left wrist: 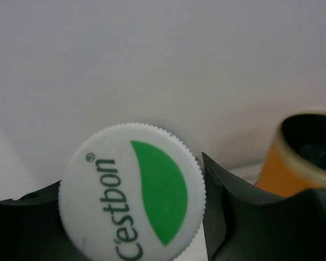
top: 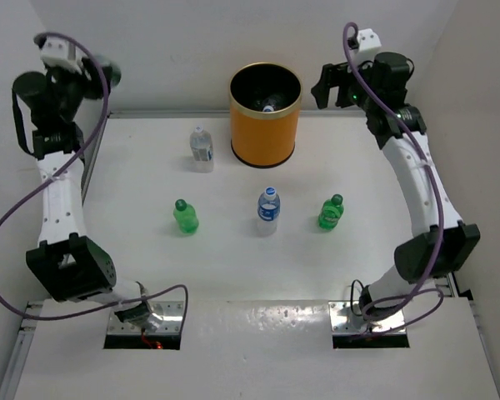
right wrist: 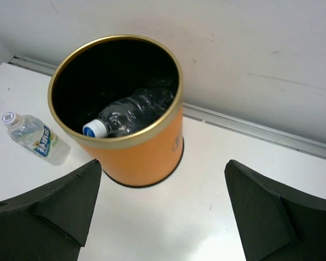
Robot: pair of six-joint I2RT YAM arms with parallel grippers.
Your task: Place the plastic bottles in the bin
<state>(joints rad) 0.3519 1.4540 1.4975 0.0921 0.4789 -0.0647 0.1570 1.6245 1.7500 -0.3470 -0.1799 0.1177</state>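
White-capped bottle [left wrist: 131,193] clamped in left gripper [top: 102,75], arm folded high at far-left table [top: 233,267] corner, well left of bin [top: 265,133] | step: carry to bin | next: swing right over rim, release | right gripper [right wrist: 163,212] spread wide, empty, hovering beside bin | four more bottles [top: 268,210] on table, another bottle [right wrist: 125,117] inside bin

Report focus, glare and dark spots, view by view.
Left wrist: the bottle looms close, its cap print readable, the bin beyond soft. Top external: glare on the metal base plates. Right wrist: sharp, though the bin's inside reads black.
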